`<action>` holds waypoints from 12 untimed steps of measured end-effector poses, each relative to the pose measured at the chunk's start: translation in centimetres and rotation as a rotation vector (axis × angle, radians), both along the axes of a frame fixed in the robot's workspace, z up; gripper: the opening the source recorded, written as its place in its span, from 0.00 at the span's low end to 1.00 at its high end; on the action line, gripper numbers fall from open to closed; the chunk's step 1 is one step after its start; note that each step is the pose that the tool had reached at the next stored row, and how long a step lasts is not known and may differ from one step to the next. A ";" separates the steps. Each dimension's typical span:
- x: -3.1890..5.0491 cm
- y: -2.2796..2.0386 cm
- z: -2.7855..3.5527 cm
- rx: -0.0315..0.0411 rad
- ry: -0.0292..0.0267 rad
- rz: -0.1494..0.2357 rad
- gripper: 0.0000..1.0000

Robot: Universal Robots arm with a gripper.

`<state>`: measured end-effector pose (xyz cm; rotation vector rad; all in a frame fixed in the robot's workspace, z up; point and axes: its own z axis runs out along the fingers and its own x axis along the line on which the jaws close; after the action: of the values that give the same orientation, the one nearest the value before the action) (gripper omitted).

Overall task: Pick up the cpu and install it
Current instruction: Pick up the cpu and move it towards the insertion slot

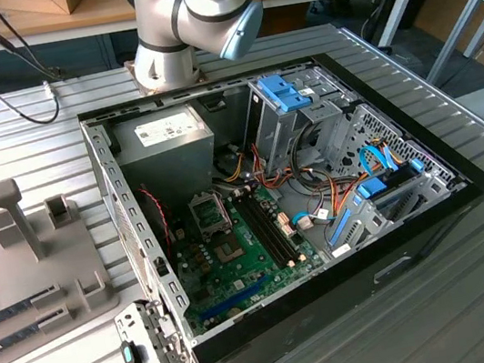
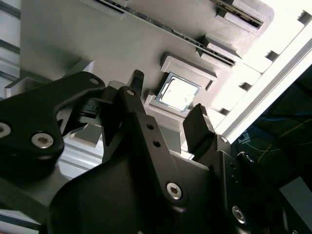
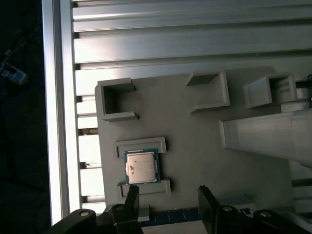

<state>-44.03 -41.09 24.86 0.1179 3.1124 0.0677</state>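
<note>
The cpu [image 3: 141, 165] is a small square chip with a silver-grey top and a thin green edge. It lies flat between two low ledges of a grey fixture plate [image 3: 195, 146], and its bright top also shows in the second wrist view as the cpu [image 2: 178, 92]. My gripper [image 3: 169, 197] hovers above the plate, open, with nothing between its black fingers [image 3: 131, 197]. The chip lies just beyond the fingertips, closer to one finger than the other. In the second wrist view the gripper [image 2: 168, 102] frames the chip from above without touching it.
An open computer case [image 1: 331, 278] lies on the ribbed metal table, with a green motherboard and its silver socket frame [image 1: 210, 212] inside. The grey fixture plate [image 1: 44, 268] sits at the exterior view's left, with raised blocks and slots. A tall grey block [image 3: 268, 134] rises near the chip.
</note>
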 end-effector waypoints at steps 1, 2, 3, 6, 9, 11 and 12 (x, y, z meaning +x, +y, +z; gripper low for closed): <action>0.00 0.00 -0.05 -0.0001 0.0001 0.000 0.60; 0.00 0.00 -0.10 -0.0001 0.0000 0.000 0.60; 0.00 0.00 -0.13 0.0000 0.0000 0.000 0.60; 0.00 0.00 -0.26 -0.0001 0.0001 0.000 0.60; 0.00 0.00 -0.44 0.0000 0.0001 0.000 0.60; 0.00 0.00 -0.53 -0.0001 0.0001 0.000 0.60; 0.00 0.00 -0.56 -0.0001 0.0001 0.000 0.60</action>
<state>-44.03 -41.09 24.30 0.1180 3.1126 0.0676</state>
